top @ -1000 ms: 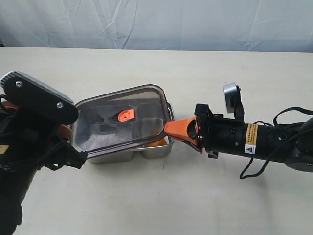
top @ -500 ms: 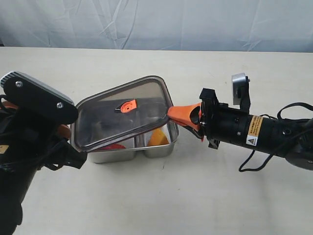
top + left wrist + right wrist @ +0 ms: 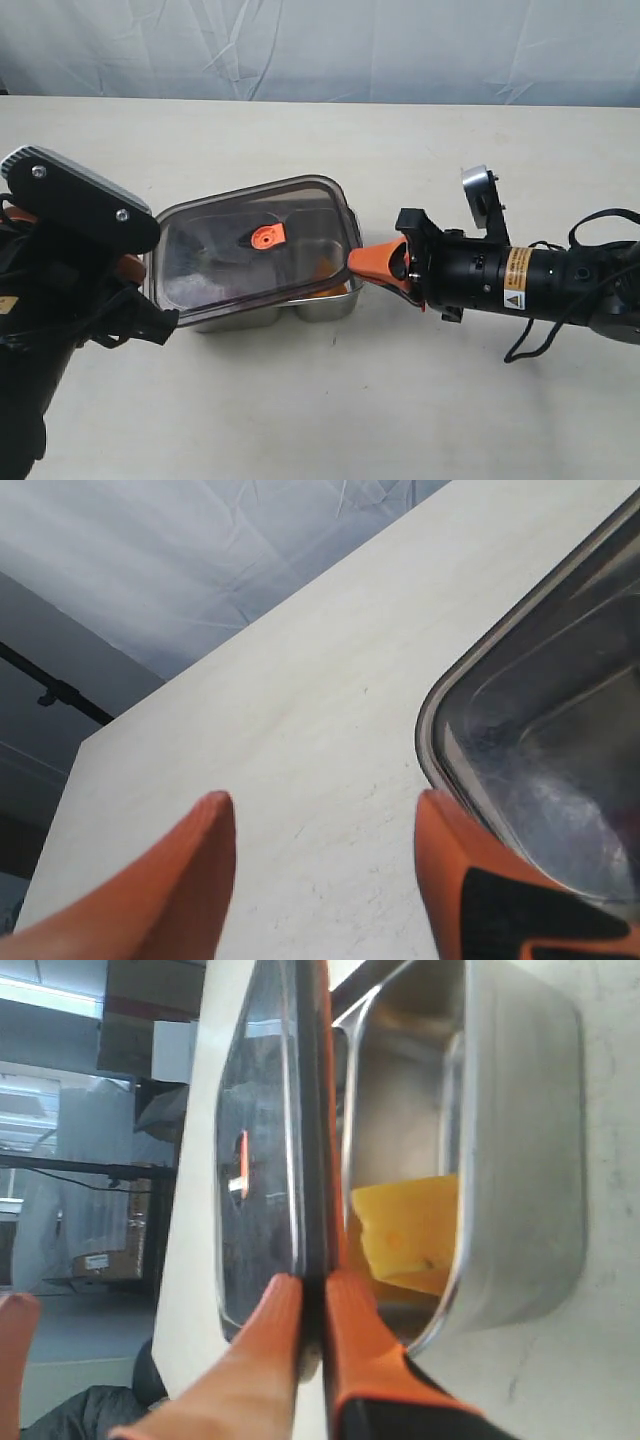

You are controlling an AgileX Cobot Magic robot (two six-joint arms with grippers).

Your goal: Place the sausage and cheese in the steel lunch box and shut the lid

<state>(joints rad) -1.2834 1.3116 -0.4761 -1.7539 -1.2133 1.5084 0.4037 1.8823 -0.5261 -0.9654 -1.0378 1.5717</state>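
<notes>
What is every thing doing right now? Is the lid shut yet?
lid: tilted over the box, not shut, its edge pinched.
steel lunch box: on the table, one end uncovered.
cheese: inside the box.
sausage: not visible under the dark lid, cannot tell.
right tool: shut on the lid.
left tool: open, holding nothing.

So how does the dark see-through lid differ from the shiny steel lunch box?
The lid is smoky and see-through, with an orange tab; the steel lunch box is shiny and opaque. The lid hangs tilted, pinched in the right gripper; the box sits flat on the table. Both are rounded-cornered rectangles.
</notes>
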